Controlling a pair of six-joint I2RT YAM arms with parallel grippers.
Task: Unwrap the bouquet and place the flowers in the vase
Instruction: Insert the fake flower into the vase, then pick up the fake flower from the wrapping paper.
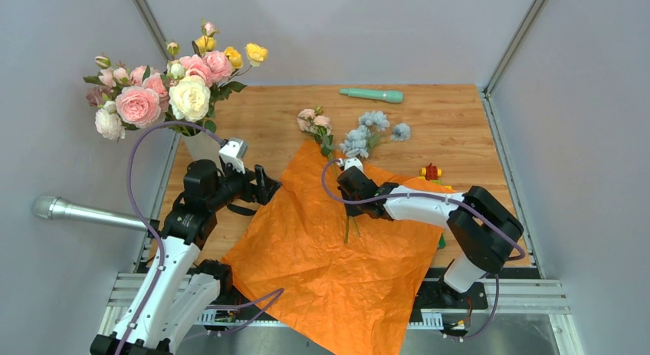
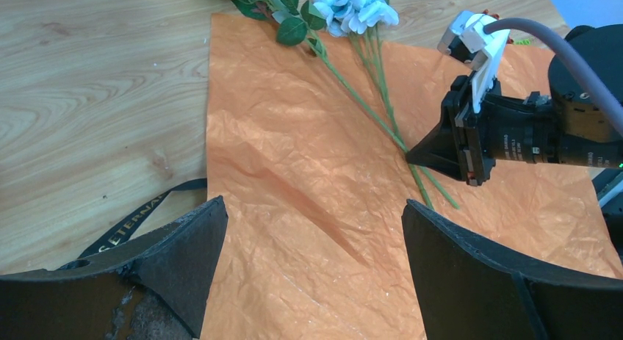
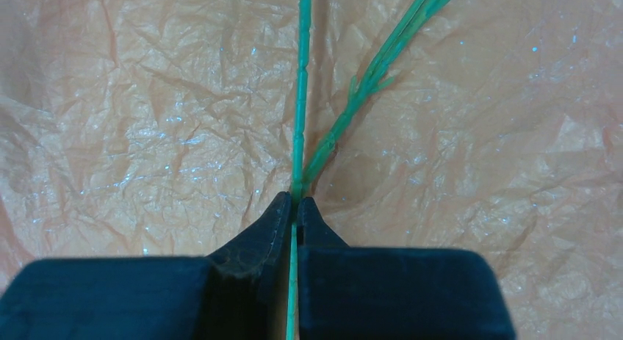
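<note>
**Two arms, one opened bouquet: holdings as I see them from the remote station**

1. Desk: wood-grain top that carries everything listed below.
2. Bouquet paper: crinkled orange sheet, unfolded flat at the centre of the desk, with its near corner hanging over the front edge.
3. Left arm: reaches in over the sheet's left edge. Its jaws stand wide apart and hold nothing, with orange paper showing between them.
4. Right arm: lies across the right half of the sheet.
5. Flowers, standing: pink, white, yellow and peach blooms, upright in the vase.
6. Vase: off-white, at the far-left of the desk behind the left arm, which partly hides it.
7. Flowers, loose: a pale blue cluster and a pink sprig. The heads lie on bare wood just past the sheet's far edge and the stems trail back onto the paper.
8. Grey metal tube: pokes in from the left wall.
9. Teal wand: lies at the far edge of the desk.
10. Black strap: on the wood beside the paper's left edge.
11. Toy blocks: right of the sheet.
12. Green stem: lies on the paper with the right jaws closed tight on it. A second stem crosses just at their tip.
</note>
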